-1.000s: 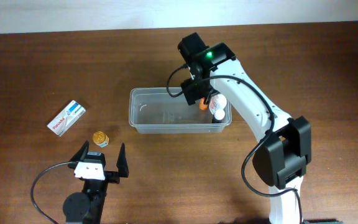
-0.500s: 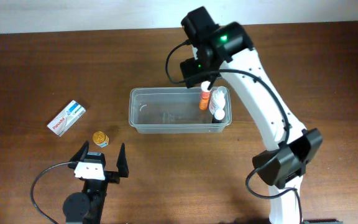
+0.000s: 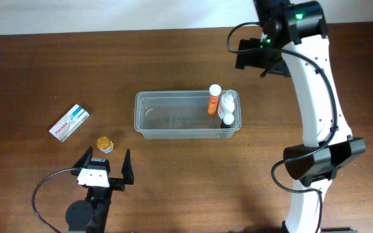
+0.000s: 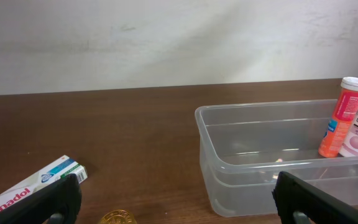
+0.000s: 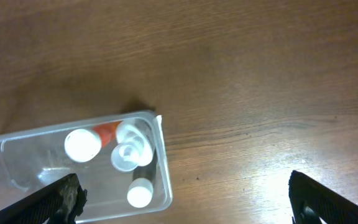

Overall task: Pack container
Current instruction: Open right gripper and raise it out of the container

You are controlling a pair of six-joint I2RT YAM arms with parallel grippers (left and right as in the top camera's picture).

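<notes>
The clear plastic container (image 3: 173, 120) stands at the table's middle. At its right end stand an orange tube with a white cap (image 3: 213, 100), a pink-labelled calamine bottle (image 3: 227, 102) and a small dark bottle with a white cap (image 3: 227, 119). My right gripper (image 3: 259, 57) hangs open and empty, high above the table behind the container's right end. Its wrist view looks down on the container (image 5: 42, 168) and the three caps. My left gripper (image 3: 107, 155) rests open and empty near the front edge, facing the container (image 4: 260, 155).
A white Panadol box (image 3: 69, 122) lies at the left, also in the left wrist view as a box (image 4: 30, 190). A small gold-lidded jar (image 3: 104, 143) sits just ahead of the left gripper. The wall runs along the table's far edge.
My right gripper has risen out of the container and swung back and to the right, jaws spreading. The orange tube stays standing in the container. The left arm has not moved.
</notes>
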